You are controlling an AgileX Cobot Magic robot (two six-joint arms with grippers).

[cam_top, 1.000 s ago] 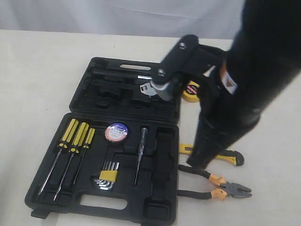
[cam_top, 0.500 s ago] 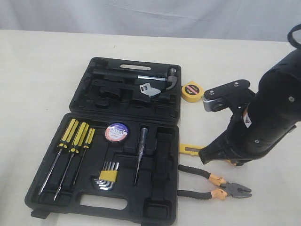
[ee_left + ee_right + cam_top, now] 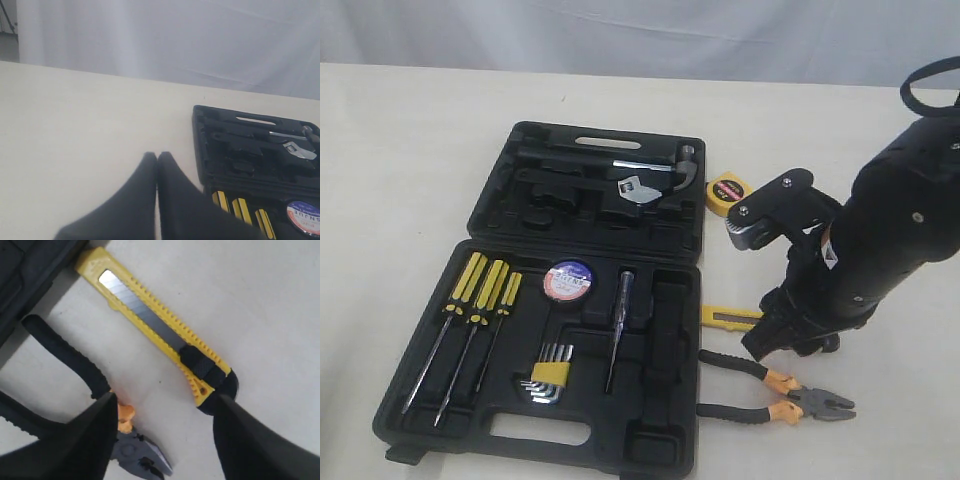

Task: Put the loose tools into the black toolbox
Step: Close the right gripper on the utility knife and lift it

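Right arm (image 3: 890, 230) shifted left, wrist view alone shows jaws apart

The right hand (image 3: 165, 399) is matte black. Just ahead of its fingertips, the utility knife (image 3: 150, 322) is bright yellow, with a silver blade strip, a ribbed black slider and a black end. Beside that hand, the pliers (image 3: 70, 352) have black grips, orange collars and a grey steel head. The surface (image 3: 260, 300) is pale cream.

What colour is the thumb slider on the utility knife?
The thumb slider is black, set in the yellow utility knife. It shows best in the right wrist view.
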